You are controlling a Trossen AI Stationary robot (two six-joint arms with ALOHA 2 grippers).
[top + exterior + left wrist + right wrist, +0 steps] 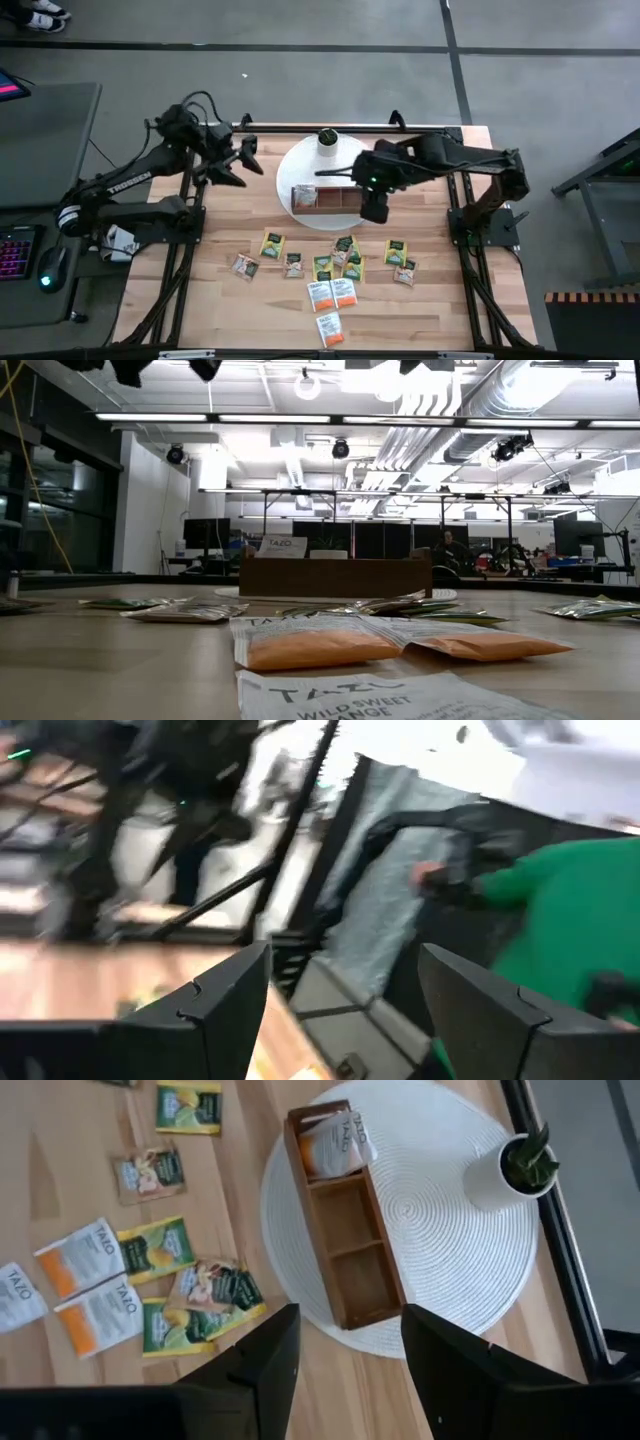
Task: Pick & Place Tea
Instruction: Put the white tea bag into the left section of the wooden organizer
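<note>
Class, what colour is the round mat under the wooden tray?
White, with a ringed weave; the mat shows best in the right wrist view.

The tea sachets (pixel 150 1270) are showing green, orange, white and tan faces. The counter (pixel 60 1140) is showing pale wood grain. The round mat (pixel 440 1230) is showing white concentric rings under the brown tray (pixel 350 1250). The white cylinder (pixel 495 1180) is carrying a dark green top.

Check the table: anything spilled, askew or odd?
Nothing damaged. The tea sachets lie scattered on the table, some overlapping near the middle. One sachet sits in an end compartment of the wooden tray; the other two compartments are empty. The small potted plant stands upright.
</note>
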